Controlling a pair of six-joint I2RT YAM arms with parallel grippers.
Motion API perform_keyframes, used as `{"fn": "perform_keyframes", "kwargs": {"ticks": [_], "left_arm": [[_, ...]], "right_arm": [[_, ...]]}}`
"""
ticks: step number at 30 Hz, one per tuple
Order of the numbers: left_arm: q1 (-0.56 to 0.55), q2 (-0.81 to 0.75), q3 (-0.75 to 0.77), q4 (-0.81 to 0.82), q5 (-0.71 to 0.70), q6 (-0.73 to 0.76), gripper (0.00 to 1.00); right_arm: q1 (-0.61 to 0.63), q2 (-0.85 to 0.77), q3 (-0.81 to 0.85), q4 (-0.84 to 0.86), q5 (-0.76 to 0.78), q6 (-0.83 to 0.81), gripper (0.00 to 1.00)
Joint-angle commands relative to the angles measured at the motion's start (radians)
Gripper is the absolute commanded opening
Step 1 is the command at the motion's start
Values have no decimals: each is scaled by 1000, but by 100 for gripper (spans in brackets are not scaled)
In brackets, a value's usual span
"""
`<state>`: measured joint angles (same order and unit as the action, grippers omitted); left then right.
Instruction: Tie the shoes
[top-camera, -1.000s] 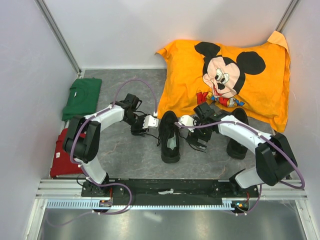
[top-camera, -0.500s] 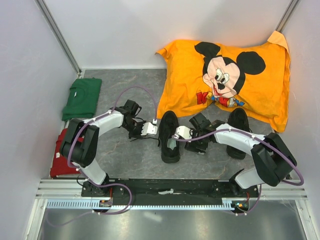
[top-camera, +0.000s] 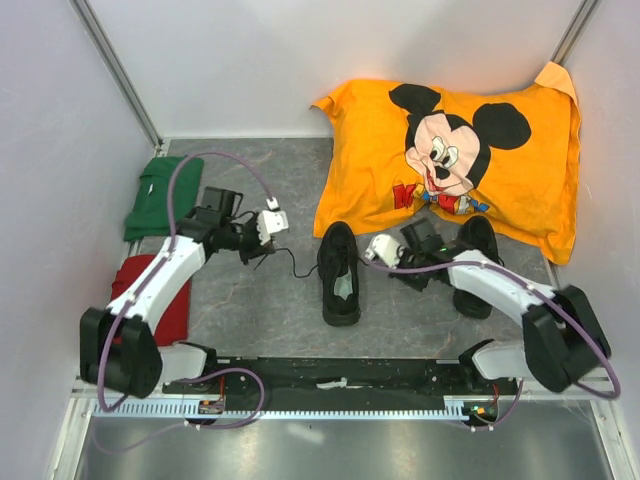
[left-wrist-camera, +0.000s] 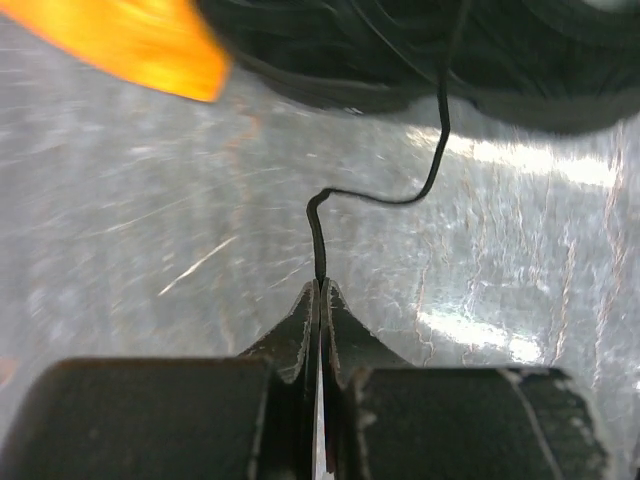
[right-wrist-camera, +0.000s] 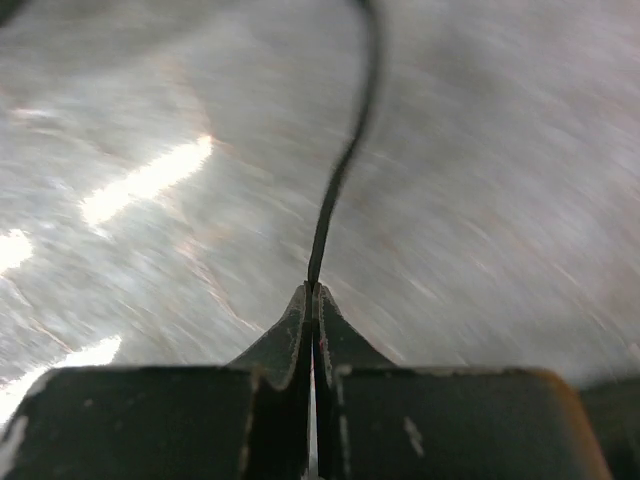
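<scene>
Shoes (top-camera: 339, 275) centre — pillow (top-camera: 500, 170) behind, folded clothes (top-camera: 163, 198) far left

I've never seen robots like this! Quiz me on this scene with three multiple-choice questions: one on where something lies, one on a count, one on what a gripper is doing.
1. Where does the folded green garment lie?
A. At the far left, beyond the red garment
B. On the orange cloth
C. Between the shoes

2. How many black shoes are in view?
A. One
B. Two
C. Three

3. What state is the left gripper in?
A. Wide open
B. Shut on a thin black lace
C. Shut on a red cloth

Answers:
1 A, the top view shows it at the left, behind the red one.
2 B, one lies in the middle, the other further right.
3 B, the left wrist view shows the jaws closed with the lace pinched between them.
</scene>
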<state>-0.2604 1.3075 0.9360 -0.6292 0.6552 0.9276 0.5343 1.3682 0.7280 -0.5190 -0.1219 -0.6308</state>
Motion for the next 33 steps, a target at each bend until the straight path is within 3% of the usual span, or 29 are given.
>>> {"fn": "perform_keyframes", "kwargs": {"ticks": [1,8,14,24,33], "left_arm": [[44,-176,60,34,55,-214,2],[47,-408,92,60,76,-242,2],[46,-473,187,-199,237,-70,2],[38,-655,204,-429,317,-49,1],[38,-728,153,-529,360,-36,2]], "right_arm": [[-102,-167,138,-19,-79,59,0],[-109,-167,431,-18,-339,117,0],[-14,-5,591,68,-424,189,0],[265,244,728,292,-499,325,0],[354,425,771,304,-647,324,3]]}}
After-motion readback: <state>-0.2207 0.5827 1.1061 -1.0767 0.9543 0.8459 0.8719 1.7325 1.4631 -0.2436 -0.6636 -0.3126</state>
